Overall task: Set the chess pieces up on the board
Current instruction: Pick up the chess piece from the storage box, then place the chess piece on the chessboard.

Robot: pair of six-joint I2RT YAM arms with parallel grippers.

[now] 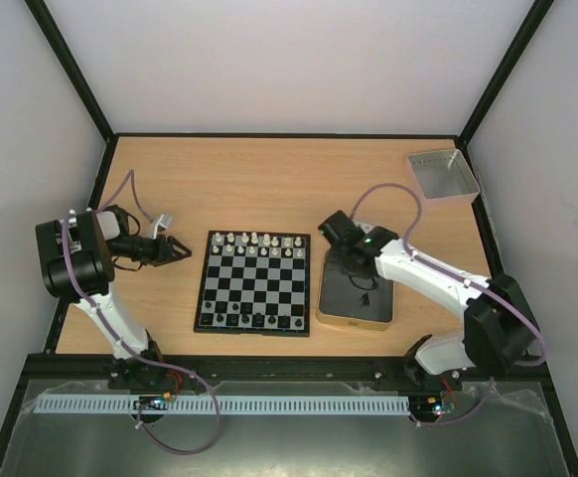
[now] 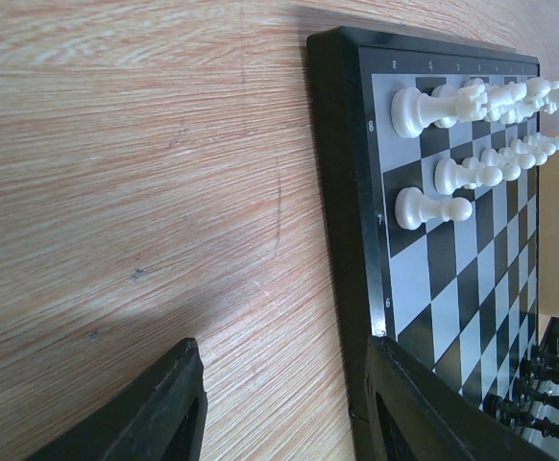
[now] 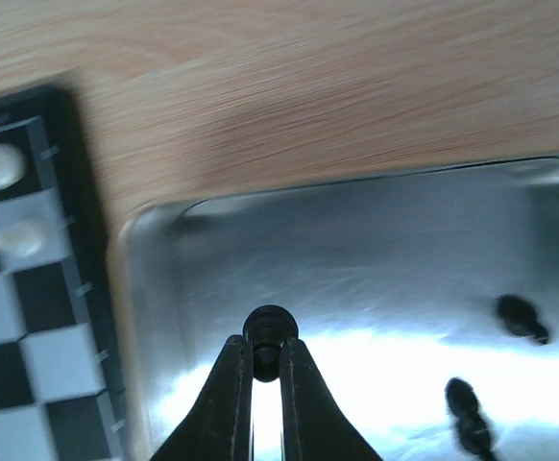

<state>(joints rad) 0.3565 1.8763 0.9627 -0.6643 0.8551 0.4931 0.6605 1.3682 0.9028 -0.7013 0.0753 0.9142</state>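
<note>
One tiny black chess piece (image 3: 269, 327), which looks light, hard and slippery, is pinched tight just under its round head by the right claw (image 3: 266, 353), over the shiny metal tin (image 3: 356, 240) beside the black-and-white square board (image 3: 92, 240).

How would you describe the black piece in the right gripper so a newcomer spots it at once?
Start at the gold-rimmed tin right of the board. Inside it, the right gripper pinches one black piece between its fingertips. The two other black pieces there lie loose, untouched.
</note>
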